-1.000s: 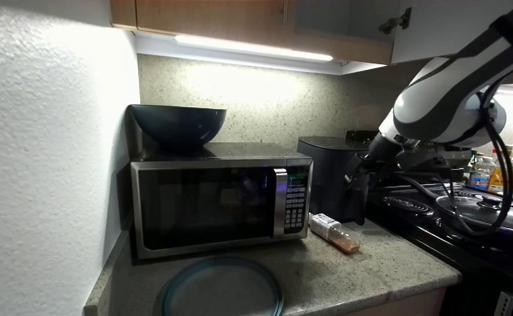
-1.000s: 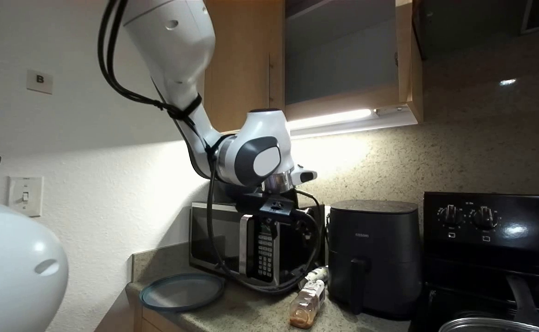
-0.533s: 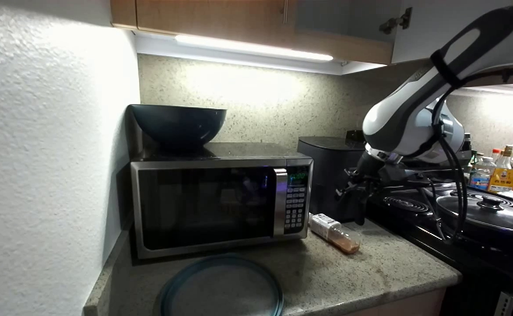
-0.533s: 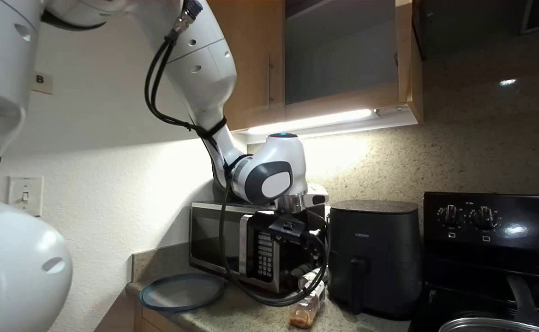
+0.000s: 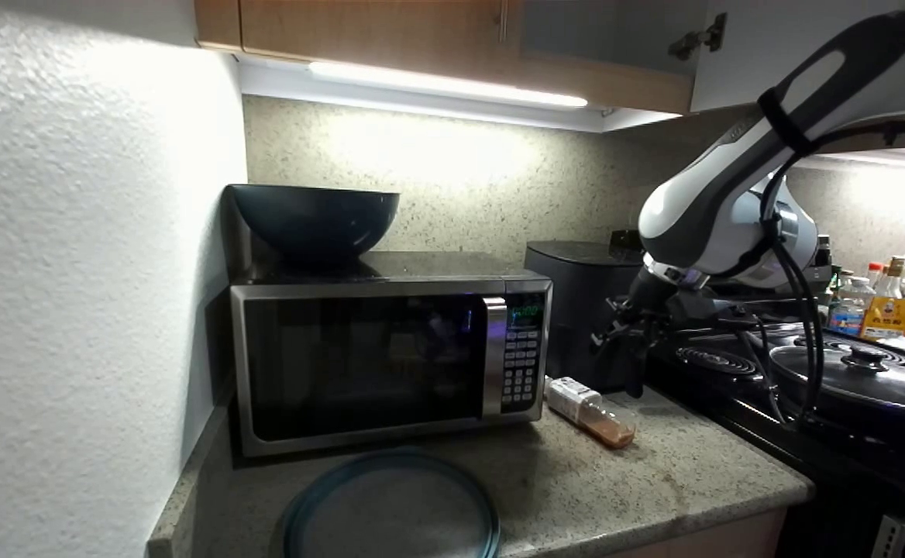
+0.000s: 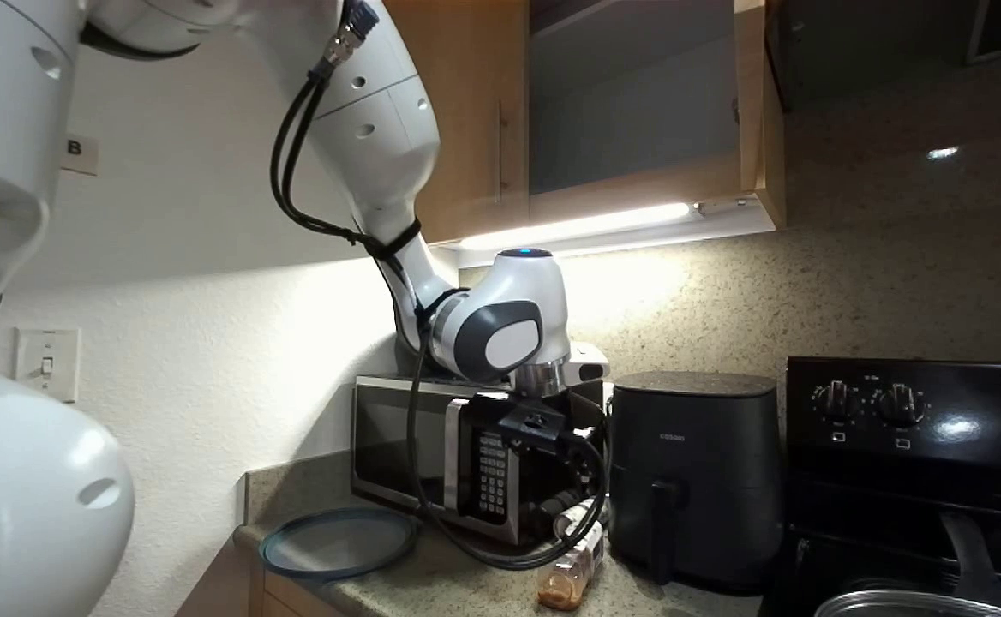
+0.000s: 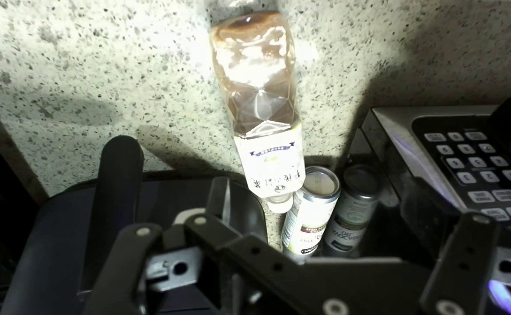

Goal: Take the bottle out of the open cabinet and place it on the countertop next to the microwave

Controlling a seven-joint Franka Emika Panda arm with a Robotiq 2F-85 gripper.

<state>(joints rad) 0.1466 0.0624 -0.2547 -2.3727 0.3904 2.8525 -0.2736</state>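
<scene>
Claw (image 7: 324, 199), spread wide, hangs lower than a second ago, the bent arm (image 5: 720, 201) angled down toward the countertop (image 5: 693, 465), where the bottle (image 7: 262, 107) lies unmoved.

In an exterior view my arm (image 6: 391, 158) slants down from the upper left to a bent wrist (image 6: 513, 300). From there I have the gripper (image 7: 320, 190) angled downward, and the wrist view shows me its two fingers (image 7: 216, 199) spread wide apart.
</scene>
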